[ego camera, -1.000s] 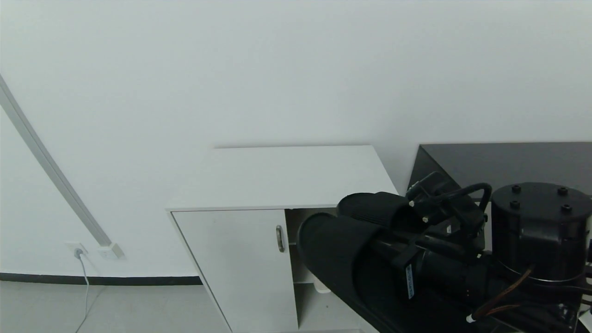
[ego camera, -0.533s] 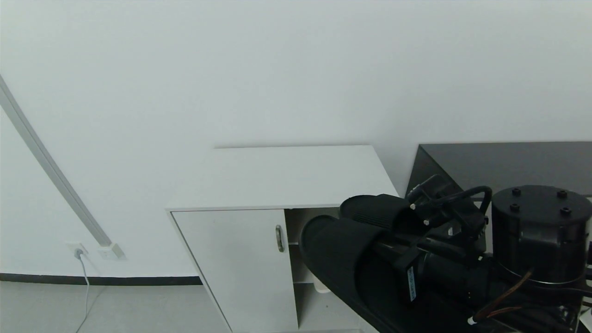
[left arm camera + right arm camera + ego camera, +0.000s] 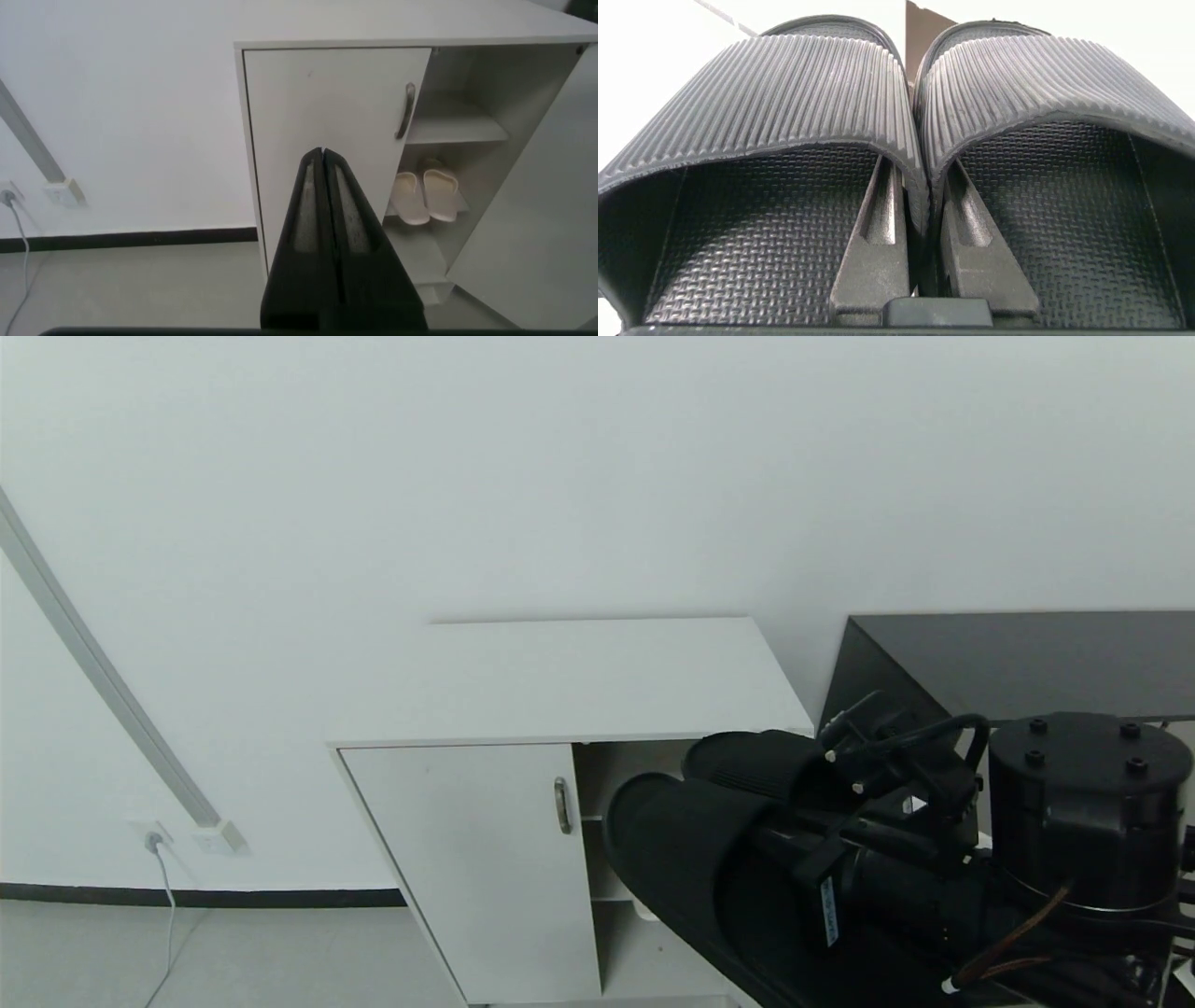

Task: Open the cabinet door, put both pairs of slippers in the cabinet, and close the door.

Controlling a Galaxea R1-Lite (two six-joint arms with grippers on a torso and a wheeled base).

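Right gripper [image 3: 923,266]: jaws are sitting nearly together, pinching the adjoining inner walls of the pair of black slippers [image 3: 813,112]. Left gripper [image 3: 324,210]: fingers are pressing fully together, holding nothing. The black pair is hanging at 4 o'clock of the white cabinet [image 3: 579,677], before its open compartment. Beige slippers [image 3: 426,194] are lying on a shelf inside. Dark table [image 3: 1027,658] is standing at 3 o'clock of the cabinet, wall socket [image 3: 154,840] at 8 o'clock, above grey floor [image 3: 233,952].

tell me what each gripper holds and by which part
The right gripper holds the black slippers, its fingers pinching their touching inner sides under the straps. The left gripper is shut on nothing.
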